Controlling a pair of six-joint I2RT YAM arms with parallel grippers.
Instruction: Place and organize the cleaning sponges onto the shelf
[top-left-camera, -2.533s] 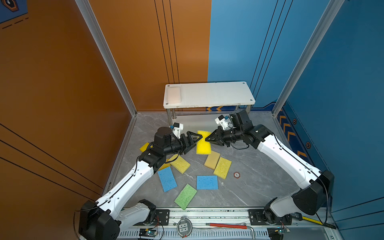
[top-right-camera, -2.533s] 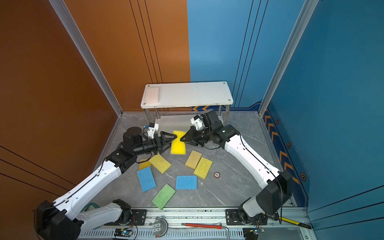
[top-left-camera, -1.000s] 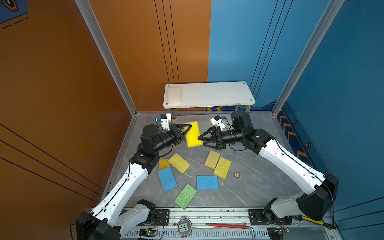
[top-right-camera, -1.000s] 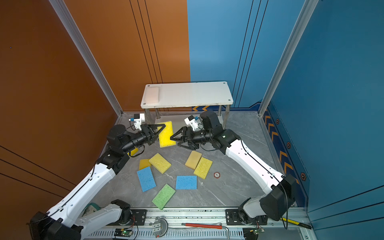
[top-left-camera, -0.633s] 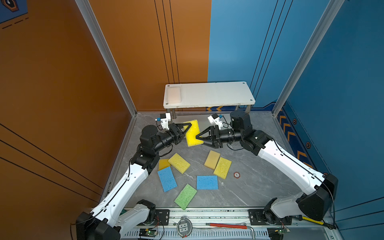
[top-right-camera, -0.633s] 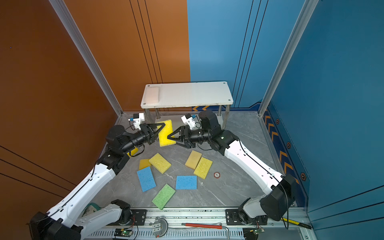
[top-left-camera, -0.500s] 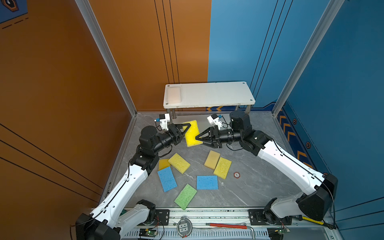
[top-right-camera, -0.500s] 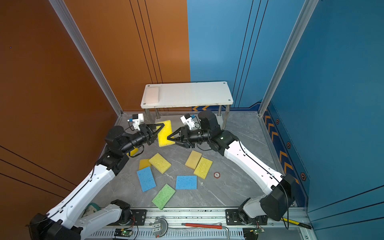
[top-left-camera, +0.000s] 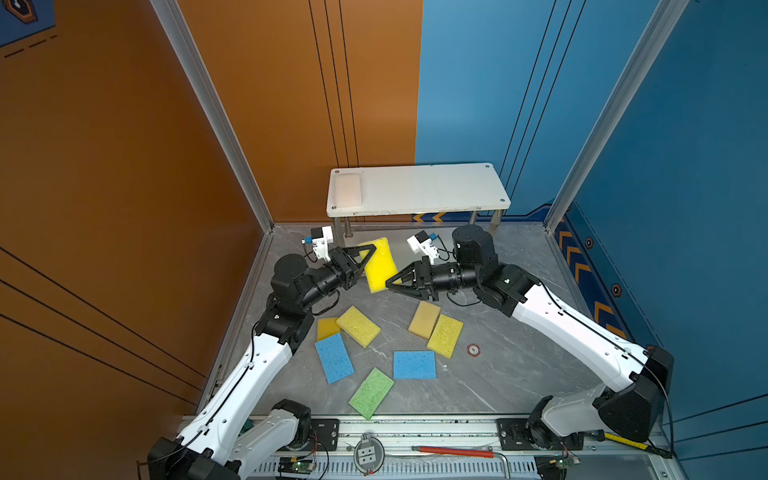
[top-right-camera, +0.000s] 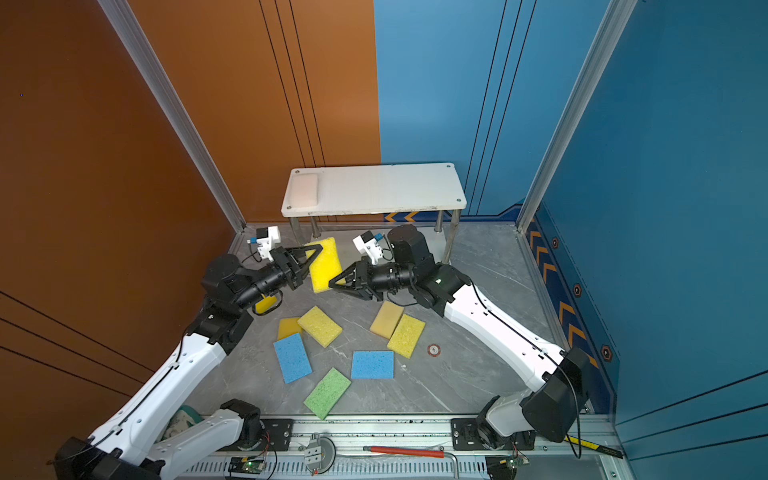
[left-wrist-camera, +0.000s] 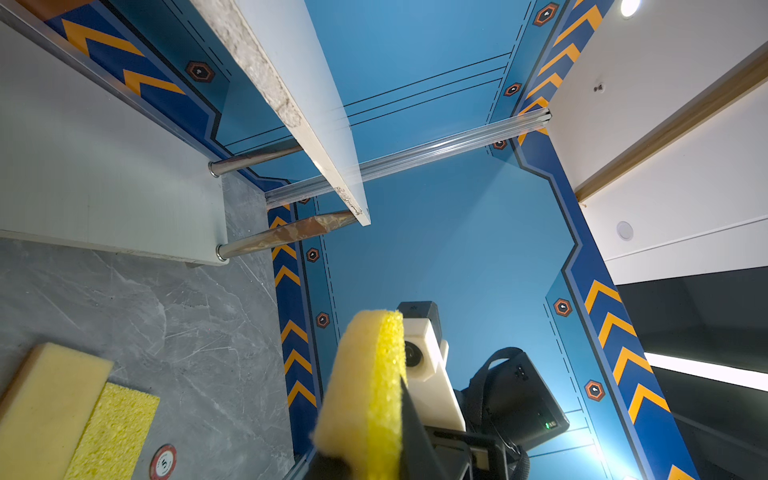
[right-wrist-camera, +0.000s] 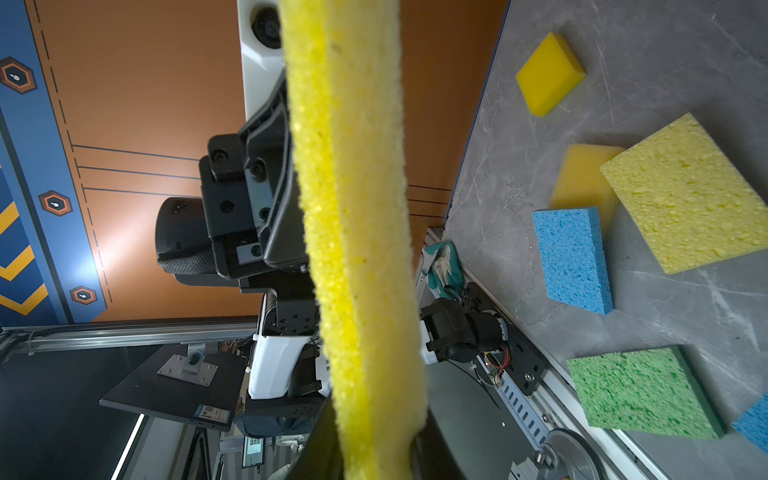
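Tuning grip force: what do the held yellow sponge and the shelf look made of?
Held yellow sponge: soft porous foam, matte; pitted, fuzzy edge. Shelf boards: rigid white, probably laminate or plastic, smooth; chipped front edge. Shelf posts: polished metal; mirror-like reflections.

Yellow sponge (top-left-camera: 379, 266): coarse open-pored foam, matt, like the blue sponge (right-wrist-camera: 571, 257) and green sponge (right-wrist-camera: 640, 395); tan sponge (left-wrist-camera: 45, 399) is finer, smoother foam. Shelf (top-left-camera: 432, 191): smooth matt white boards, one edge chipped and rough, on polished metal posts (left-wrist-camera: 253, 158). Tabletop (top-left-camera: 498, 374): grey marble-look slab, smooth, faint sheen
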